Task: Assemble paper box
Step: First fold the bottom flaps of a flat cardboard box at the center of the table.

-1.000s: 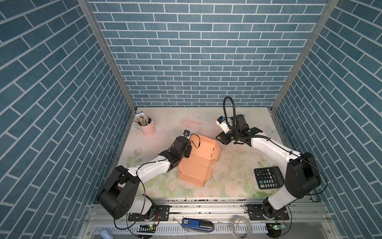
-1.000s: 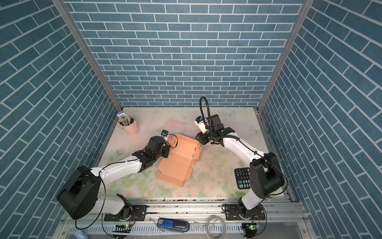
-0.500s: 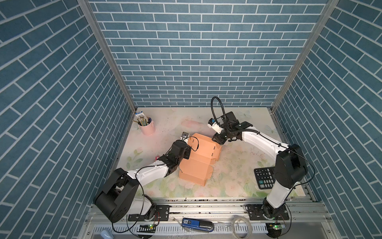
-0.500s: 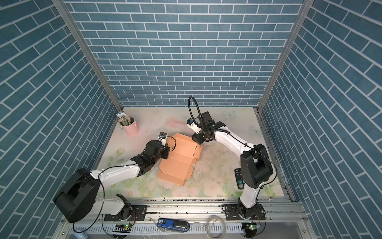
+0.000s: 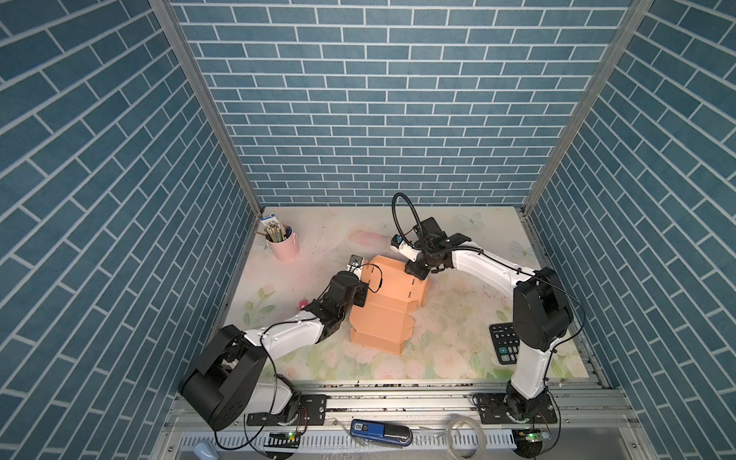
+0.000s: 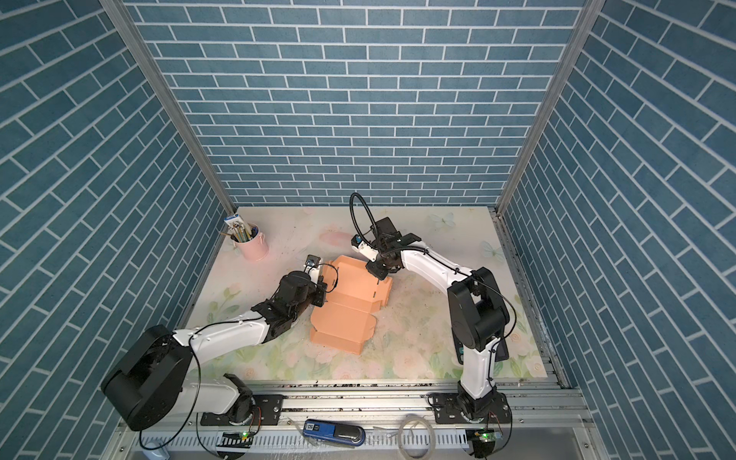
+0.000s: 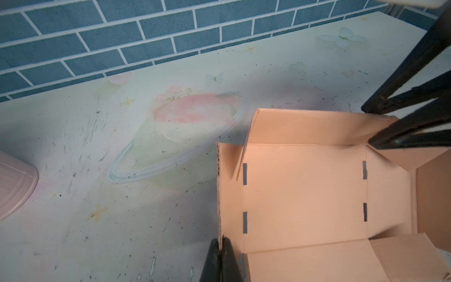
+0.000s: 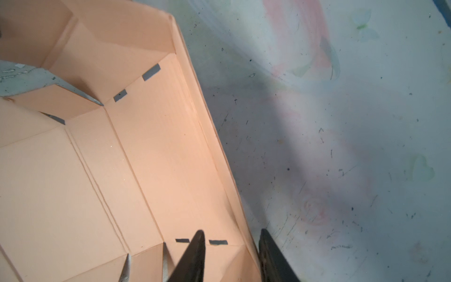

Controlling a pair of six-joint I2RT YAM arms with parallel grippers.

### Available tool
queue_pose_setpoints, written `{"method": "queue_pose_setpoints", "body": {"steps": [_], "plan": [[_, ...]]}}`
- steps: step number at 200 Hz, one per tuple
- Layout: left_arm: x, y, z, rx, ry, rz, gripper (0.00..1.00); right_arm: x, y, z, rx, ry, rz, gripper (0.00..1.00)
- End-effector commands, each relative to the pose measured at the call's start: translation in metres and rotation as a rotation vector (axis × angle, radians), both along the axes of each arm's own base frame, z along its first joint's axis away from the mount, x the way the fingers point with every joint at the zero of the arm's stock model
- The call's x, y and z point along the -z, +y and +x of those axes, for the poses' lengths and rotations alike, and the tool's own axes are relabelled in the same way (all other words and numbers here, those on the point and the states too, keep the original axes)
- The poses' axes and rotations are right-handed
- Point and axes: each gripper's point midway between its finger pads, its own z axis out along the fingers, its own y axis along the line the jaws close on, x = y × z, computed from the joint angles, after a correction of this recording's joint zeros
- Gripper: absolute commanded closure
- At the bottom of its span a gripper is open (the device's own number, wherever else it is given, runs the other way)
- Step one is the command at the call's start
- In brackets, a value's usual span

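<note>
The paper box (image 5: 384, 314) lies mid-desk with its long axis running from the front edge away toward the back wall, slanting a little to the right. Its near end is flat, unfolded panels. Its far end is already a tray with its walls raised. Near the front right, the black calculator (image 5: 502, 345) sits well apart from it, partly behind the right arm (image 5: 488, 267).

The left jaws are together, clamped on the top edge of the tray's left wall, as the left wrist view shows. Farther back, the right jaws stand apart and straddle the tray's far right wall near its corner, one finger inside the box and one outside over bare desk (image 5: 454, 314). The wall lies between them, so closing there looks like the next step.

There is open room to the right of the tray and behind it. The pink cup (image 5: 283, 247) stands well apart at the far left.
</note>
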Motion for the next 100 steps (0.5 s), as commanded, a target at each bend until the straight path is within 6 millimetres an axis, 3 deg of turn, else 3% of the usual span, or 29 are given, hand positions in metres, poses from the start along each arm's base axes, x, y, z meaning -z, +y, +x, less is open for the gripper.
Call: {"method": "queue_pose_setpoints", "body": {"steps": [1, 45, 100], "plan": [[-0.007, -0.002, -0.002, 0.003, -0.025, -0.031, 1.00, -0.007, 0.004, 0.006, -0.027, -0.041, -0.012, 0.67], [-0.005, -0.004, -0.003, 0.009, -0.023, -0.039, 1.00, -0.001, 0.005, 0.010, -0.030, -0.077, -0.034, 0.70], [-0.006, -0.004, -0.004, 0.011, -0.021, -0.038, 1.00, -0.011, 0.007, 0.016, -0.045, -0.108, -0.041, 0.62]]}}
